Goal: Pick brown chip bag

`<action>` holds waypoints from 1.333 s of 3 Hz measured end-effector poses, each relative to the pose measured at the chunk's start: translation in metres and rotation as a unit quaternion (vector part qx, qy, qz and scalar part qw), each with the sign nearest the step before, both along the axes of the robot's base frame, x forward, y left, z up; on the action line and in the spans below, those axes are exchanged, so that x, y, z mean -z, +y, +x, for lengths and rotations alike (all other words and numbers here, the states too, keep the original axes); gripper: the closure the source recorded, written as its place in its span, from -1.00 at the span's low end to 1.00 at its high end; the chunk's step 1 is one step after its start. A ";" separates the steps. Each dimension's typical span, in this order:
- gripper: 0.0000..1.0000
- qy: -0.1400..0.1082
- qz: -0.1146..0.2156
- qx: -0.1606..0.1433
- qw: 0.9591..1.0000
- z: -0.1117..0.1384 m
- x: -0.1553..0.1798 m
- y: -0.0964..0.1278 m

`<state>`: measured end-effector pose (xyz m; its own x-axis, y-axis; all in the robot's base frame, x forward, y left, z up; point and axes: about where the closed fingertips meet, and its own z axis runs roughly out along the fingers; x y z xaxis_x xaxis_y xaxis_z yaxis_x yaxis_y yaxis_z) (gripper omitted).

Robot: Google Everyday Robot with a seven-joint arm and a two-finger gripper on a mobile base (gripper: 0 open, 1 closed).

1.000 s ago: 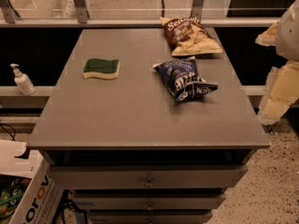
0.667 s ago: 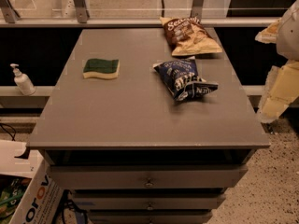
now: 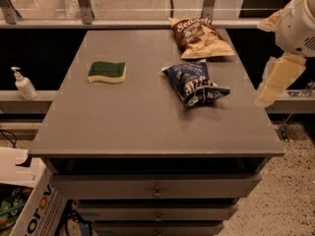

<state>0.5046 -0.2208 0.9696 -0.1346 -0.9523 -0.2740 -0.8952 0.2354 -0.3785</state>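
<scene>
Approach step, grasp not yet made; the hand (image 3: 278, 80) hangs off the surface (image 3: 147, 122) at three o'clock, holding nothing, fully open; the brown chip bag (image 3: 199, 36) lies at one o'clock; next move calls for reaching over it, past the blue bag (image 3: 193, 82).

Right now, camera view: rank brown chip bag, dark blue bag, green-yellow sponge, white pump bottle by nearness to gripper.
Gripper: far right.
1. Dark blue bag, centre-right; brown chip bag, back right: too close to call.
2. Green-yellow sponge, left.
3. White pump bottle, far left.
</scene>
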 end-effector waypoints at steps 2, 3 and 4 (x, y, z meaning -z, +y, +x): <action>-1.00 -0.002 0.062 -0.008 0.998 0.104 0.035 0.008; -1.00 -0.008 0.116 -0.010 0.993 0.154 0.046 0.012; -1.00 -0.026 0.143 -0.021 0.989 0.194 0.041 0.019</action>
<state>0.6990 -0.2018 0.9288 -0.0756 -0.8390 -0.5389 -0.8870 0.3035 -0.3481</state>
